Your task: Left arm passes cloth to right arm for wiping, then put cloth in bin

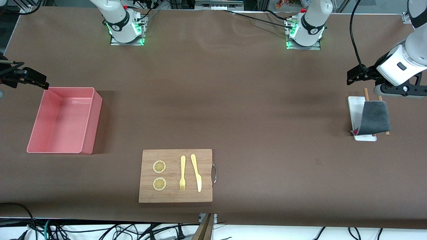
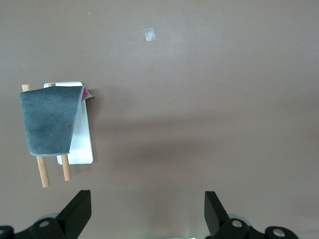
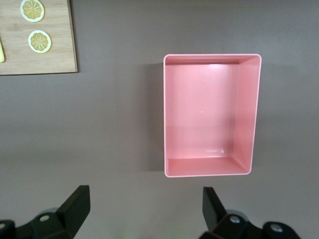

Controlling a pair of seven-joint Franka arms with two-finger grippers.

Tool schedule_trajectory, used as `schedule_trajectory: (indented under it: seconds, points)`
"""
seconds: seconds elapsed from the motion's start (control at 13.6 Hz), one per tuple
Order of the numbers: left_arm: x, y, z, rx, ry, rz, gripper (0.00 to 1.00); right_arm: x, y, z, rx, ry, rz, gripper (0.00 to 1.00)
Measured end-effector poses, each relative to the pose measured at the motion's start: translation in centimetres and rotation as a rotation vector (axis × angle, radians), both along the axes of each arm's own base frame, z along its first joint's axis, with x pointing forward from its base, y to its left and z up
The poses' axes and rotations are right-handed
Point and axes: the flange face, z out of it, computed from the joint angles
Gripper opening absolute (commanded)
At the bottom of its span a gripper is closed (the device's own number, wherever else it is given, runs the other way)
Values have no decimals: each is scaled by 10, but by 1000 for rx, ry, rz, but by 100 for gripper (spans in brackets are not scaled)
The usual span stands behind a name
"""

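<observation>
Hidden and cut off

The cloth (image 1: 375, 117) covers much of the white tray (image 1: 355, 110) and both wooden sticks' (image 1: 366, 94) middles; the right gripper (image 1: 20, 77) runs off the front view's edge.

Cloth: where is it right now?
The cloth is at the left arm's end of the table in the front view, draped over two wooden sticks and the white tray, below the open left hand.
</observation>
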Motion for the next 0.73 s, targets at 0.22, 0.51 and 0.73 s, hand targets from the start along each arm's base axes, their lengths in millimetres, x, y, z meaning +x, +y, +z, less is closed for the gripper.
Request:
schedule_trajectory:
  seconds: [0.22, 0.51, 0.73]
  points:
    - [0, 0, 0, 0, 0, 0, 100, 0, 0, 0, 0, 0, -1, 100]
    - [-5, -2, -8, 8, 57, -4, 100, 0, -1, 0, 0, 0, -1, 100]
    - [-12, -5, -38, 50, 218, -20, 100, 0, -1, 0, 0, 0, -2, 100]
